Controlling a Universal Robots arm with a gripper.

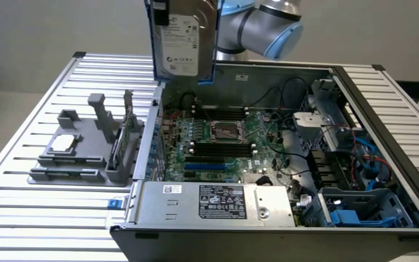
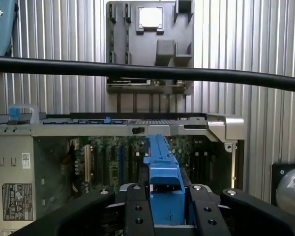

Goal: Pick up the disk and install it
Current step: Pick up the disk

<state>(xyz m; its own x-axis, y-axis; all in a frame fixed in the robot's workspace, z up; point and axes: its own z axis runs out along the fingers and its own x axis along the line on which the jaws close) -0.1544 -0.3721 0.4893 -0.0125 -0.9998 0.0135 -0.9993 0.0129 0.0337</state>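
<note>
As the exterior view shows it, the disk [image 1: 183, 41] hangs upright with its white label to the camera. It is high above the far corner of the open computer case [image 1: 384, 136], toward the exterior view's left, touching nothing below. Its blue carrier bracket [image 1: 205, 81] shows along the edge and bottom corner. The arm [image 1: 268, 24] is just behind it. In the case the motherboard [image 1: 224, 144] is exposed, and the grey power-supply box [image 1: 220, 202] runs along the near side. A grey fixture [image 1: 85, 150] sits on the slatted counter [image 1: 20, 218] beside the case, at the exterior view's left, with a small silver chip [image 1: 63, 143] lying on it. Wrist view: the hand [image 2: 163, 196] is clamped on the disk [image 2: 160, 162] at the blue bracket, with black fingers [image 2: 136, 206] tight against both sides. Past the bracket are the motherboard [image 2: 118, 162] and the case wall [image 2: 137, 125]. Further out is the fixture [image 2: 147, 54] with the chip [image 2: 151, 17] on the counter [image 2: 265, 49]. A black cable [image 2: 147, 73] crosses in front of the lens. The power-supply box [image 2: 14, 196] sits at the case edge.
</note>
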